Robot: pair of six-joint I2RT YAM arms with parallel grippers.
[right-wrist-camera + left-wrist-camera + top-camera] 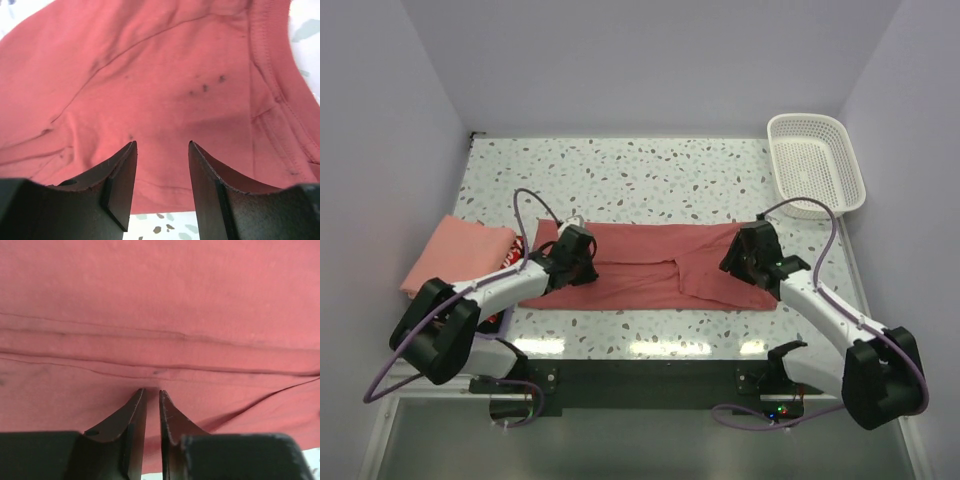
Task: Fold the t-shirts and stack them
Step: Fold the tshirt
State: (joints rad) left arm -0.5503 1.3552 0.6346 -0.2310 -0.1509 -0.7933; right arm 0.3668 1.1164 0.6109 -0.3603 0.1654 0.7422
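Note:
A brick-red t-shirt lies flat in a long folded strip across the middle of the table. My left gripper sits low over its left end. In the left wrist view the left gripper has its jaws closed to a thin gap just above the red t-shirt. My right gripper is over the shirt's right end. In the right wrist view the right gripper is open and empty just above the red t-shirt, near its front edge. A folded salmon-pink t-shirt lies at the left.
A white lattice basket stands at the back right corner. A small red and white thing shows between the pink shirt and my left arm, mostly hidden. The speckled table runs behind the red shirt.

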